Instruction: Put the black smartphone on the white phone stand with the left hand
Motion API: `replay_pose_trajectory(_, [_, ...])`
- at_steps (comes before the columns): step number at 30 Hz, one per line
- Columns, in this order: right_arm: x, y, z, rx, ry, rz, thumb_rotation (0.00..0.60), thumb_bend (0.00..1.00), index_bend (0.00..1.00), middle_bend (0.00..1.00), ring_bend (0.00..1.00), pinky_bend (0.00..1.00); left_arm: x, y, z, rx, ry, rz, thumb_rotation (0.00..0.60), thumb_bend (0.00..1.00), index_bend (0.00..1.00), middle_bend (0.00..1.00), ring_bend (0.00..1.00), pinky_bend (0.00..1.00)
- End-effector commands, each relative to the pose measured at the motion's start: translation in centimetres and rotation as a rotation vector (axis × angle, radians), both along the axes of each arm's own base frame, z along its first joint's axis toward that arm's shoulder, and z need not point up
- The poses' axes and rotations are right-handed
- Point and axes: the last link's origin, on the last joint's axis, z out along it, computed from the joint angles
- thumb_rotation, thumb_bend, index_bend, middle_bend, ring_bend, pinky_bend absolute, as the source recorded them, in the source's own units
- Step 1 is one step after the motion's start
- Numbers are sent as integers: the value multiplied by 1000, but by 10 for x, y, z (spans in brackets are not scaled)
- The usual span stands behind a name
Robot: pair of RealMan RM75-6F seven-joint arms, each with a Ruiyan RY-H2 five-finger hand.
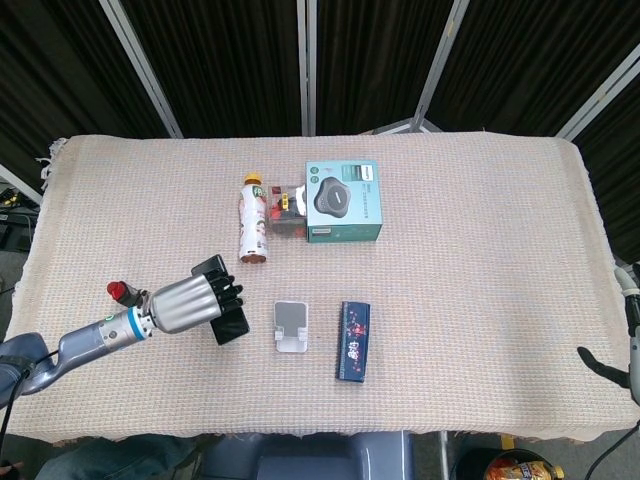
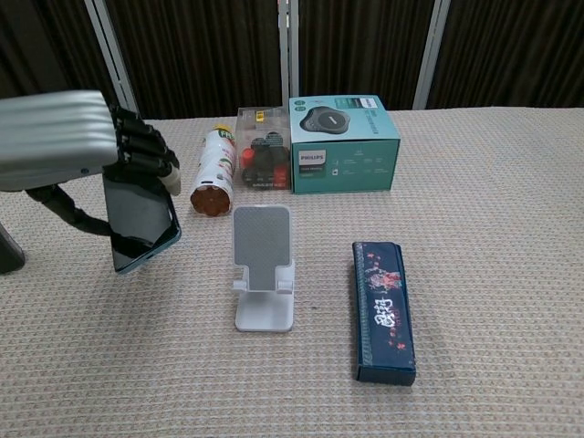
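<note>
Black smartphone gripped in the left hand, lifted clear of the beige woven worktop, left of the white phone stand and apart from it. Long axis nearer level, running front to back, screen facing the chest camera, fingers curled across its middle. Stand upright, bare. Right hand barely visible at the head view's right edge; open and empty.
</note>
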Motion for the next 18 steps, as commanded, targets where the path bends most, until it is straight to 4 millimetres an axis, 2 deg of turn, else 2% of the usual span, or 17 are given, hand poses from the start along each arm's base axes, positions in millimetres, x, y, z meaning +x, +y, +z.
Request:
replay_pose_trajectory(1, [0,2,3,-4,-9,6,600,0,0,0,0,0,65,-6,16,135,88,-251,600,0,646,500,522,459])
replay_pose_trajectory(4, [0,3,4,-4,-16,8,600,0,0,0,0,0,83,-12,10,211,173,-319,600,0,646,500,522,460])
replay_pose_trajectory(8, [0,4,6,-3,-24,14,600,0,0,0,0,0,98,-13,-6,310,304,-380,600,0,645,499,522,460])
replay_pose_trajectory(14, [0,6,9,-9,-33,16,600,0,0,0,0,0,111,-14,-19,369,370,-405,600,0,615,476,522,457])
replay_pose_trajectory(18, [-2,8,13,-16,-46,16,600,0,0,0,0,0,126,-23,-35,387,409,-459,600,0,614,475,522,457])
